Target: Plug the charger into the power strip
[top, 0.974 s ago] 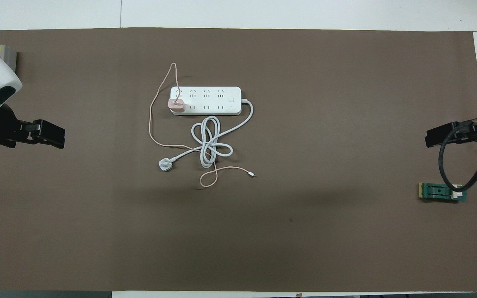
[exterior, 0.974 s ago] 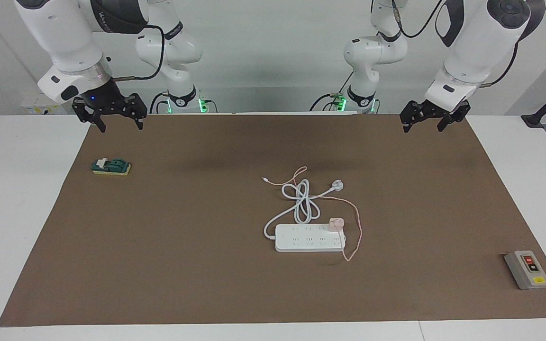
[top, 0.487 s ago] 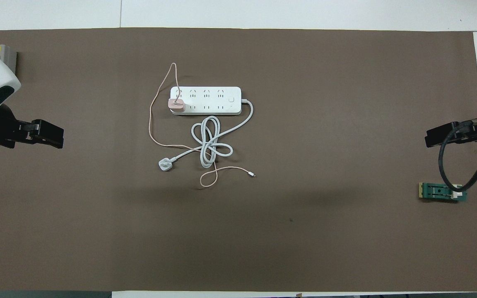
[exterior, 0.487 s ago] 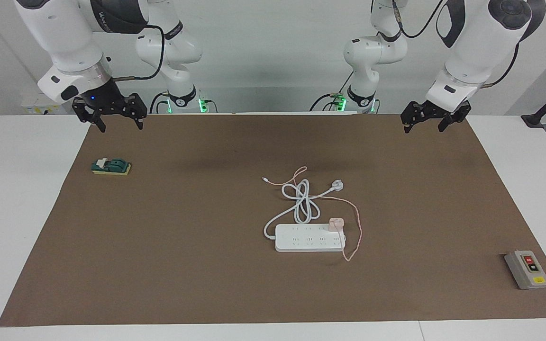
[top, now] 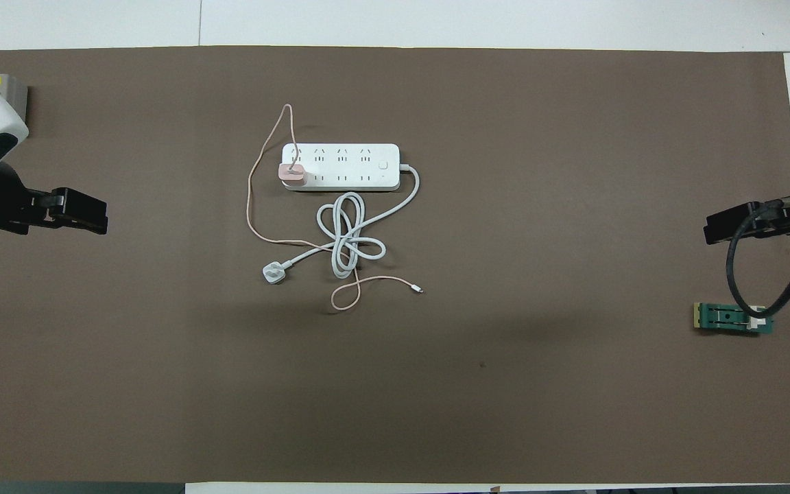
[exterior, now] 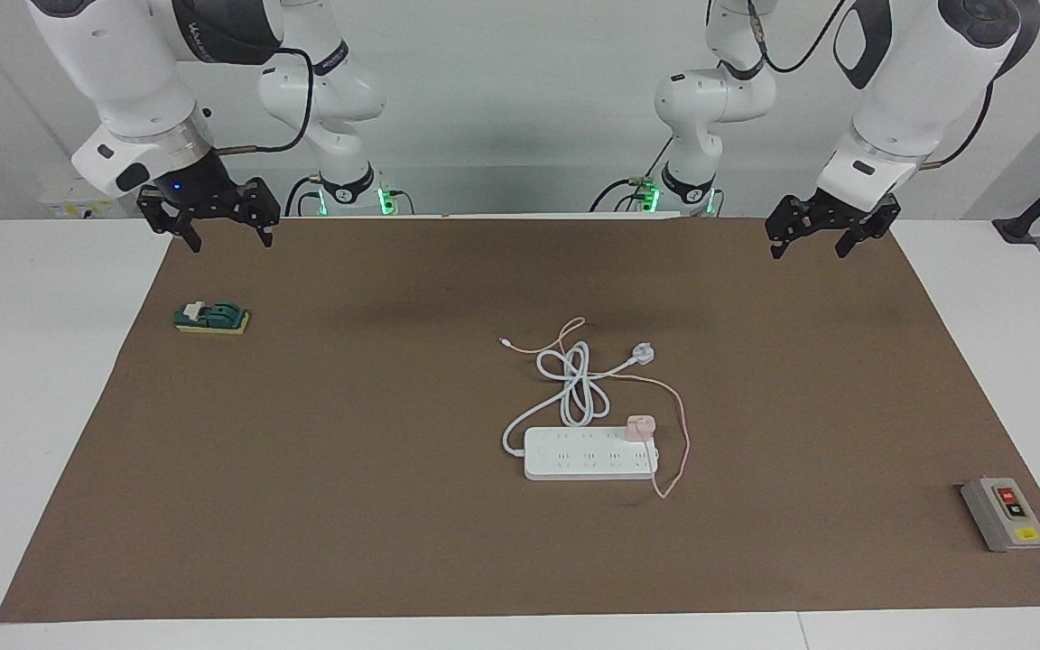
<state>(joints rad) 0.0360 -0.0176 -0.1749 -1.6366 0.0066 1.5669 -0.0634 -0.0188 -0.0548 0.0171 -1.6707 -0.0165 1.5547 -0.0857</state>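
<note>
The white power strip (exterior: 574,454) lies flat in the middle of the brown mat; it also shows in the overhead view (top: 354,165). The pale pink charger (exterior: 639,427) stands upright on the strip's row nearer to the robots, at the end toward the left arm, and it shows in the overhead view too (top: 292,174). Its prongs are hidden. Its thin pink cable (top: 251,206) loops over the mat. My left gripper (exterior: 809,250) (top: 83,214) and right gripper (exterior: 231,242) (top: 727,230) hang open and empty over the mat's two ends, well away from the strip.
The strip's thick white cord coils nearer to the robots and ends in a round white plug (exterior: 643,353). A grey box with red and yellow buttons (exterior: 1005,514) lies toward the left arm's end. A green and yellow block (exterior: 211,318) lies toward the right arm's end.
My left gripper has barely moved. The right arm, charger and strip have not moved.
</note>
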